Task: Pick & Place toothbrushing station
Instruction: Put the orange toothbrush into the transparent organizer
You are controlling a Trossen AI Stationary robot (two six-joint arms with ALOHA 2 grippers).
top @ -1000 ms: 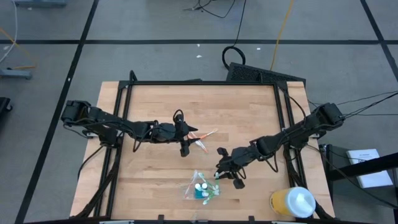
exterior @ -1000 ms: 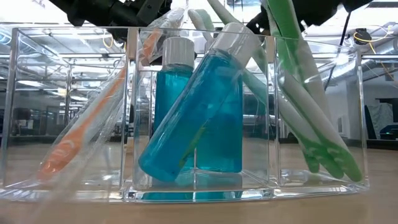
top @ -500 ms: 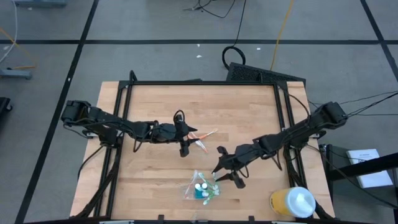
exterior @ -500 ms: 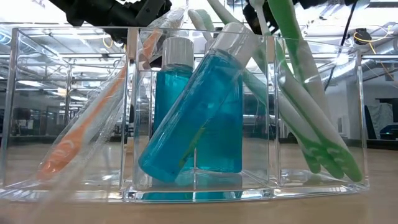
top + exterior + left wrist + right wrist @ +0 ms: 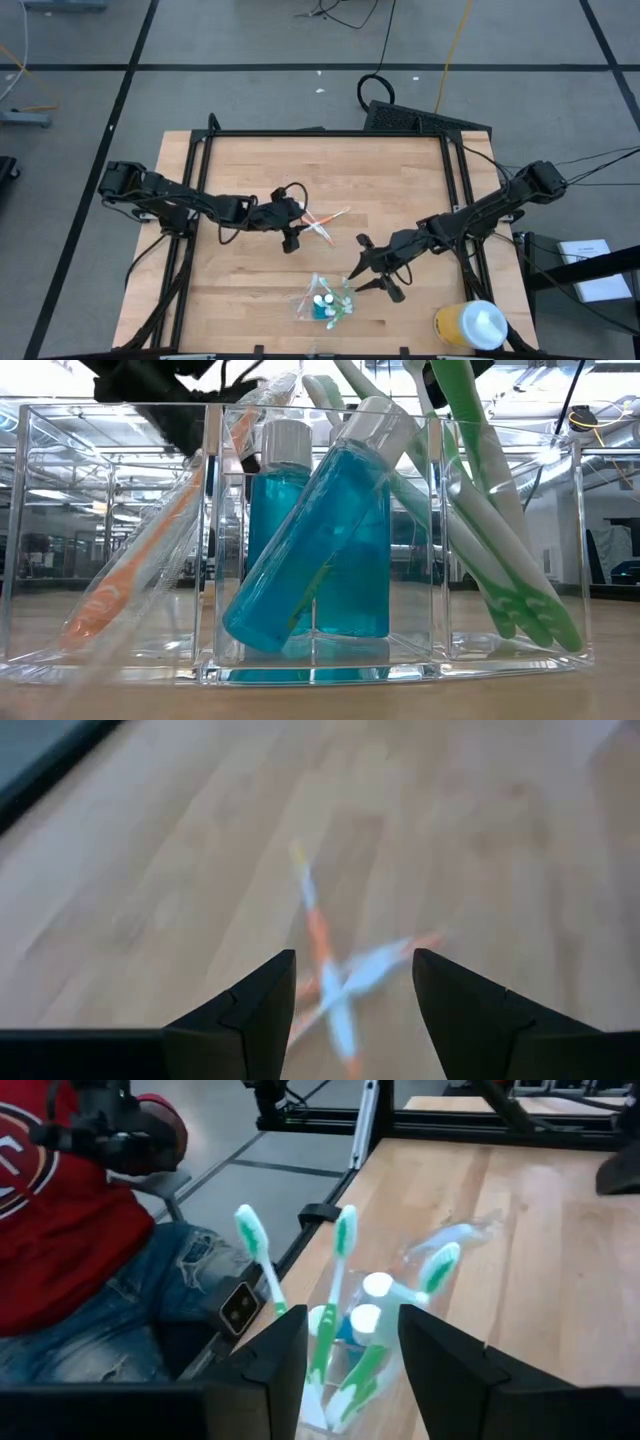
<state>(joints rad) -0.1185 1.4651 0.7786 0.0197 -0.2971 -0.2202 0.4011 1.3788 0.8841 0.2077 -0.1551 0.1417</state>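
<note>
The toothbrushing station (image 5: 322, 302) is a clear plastic holder standing on its base near the table's near edge. It holds three blue bottles, an orange toothbrush and green toothbrushes, and it fills the low view (image 5: 320, 560). My right gripper (image 5: 358, 265) is open just to the right of it and touches nothing; in the right wrist view (image 5: 352, 1320) its fingers frame the station (image 5: 365, 1335). My left gripper (image 5: 297, 226) is open at mid-table, beside two loose crossed toothbrushes (image 5: 325, 222), which show blurred ahead of its fingers (image 5: 330, 975).
A yellow cup with a white lid (image 5: 472, 325) stands at the table's near right corner. A seated person in a red shirt and jeans (image 5: 80, 1230) is beyond the table's edge. Bare wood lies at the far side of the table (image 5: 330, 165).
My left gripper has shifted a little toward the table's left edge and turned slightly. My right gripper has risen a little and opened wider. The station and the loose toothbrushes have stayed where they were.
</note>
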